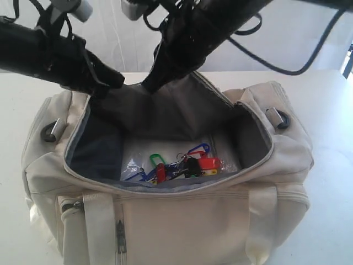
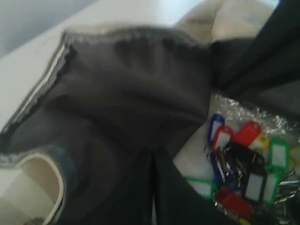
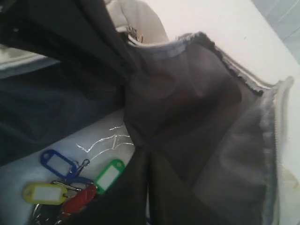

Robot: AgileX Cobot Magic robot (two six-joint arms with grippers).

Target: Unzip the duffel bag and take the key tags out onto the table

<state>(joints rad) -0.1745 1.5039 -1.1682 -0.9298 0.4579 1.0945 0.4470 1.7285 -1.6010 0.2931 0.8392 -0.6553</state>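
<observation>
Left pincer (image 2: 152,158) and right pincer (image 3: 149,152), jaws apparently pressed together.

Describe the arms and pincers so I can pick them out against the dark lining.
Left arm and right arm are black and glossy, with pale grey fittings higher up. Black cables loop off the right one. The left pincer and right pincer each have two flat black fingers. No markings visible.

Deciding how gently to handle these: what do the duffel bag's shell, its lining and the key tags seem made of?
The duffel bag shell: matte cream cloth, probably canvas, slumped and creased. Its lining: thin grey fabric in soft folds, perhaps synthetic. The key tags: hard-looking plastic, glossy, in bright solid colours.
</observation>
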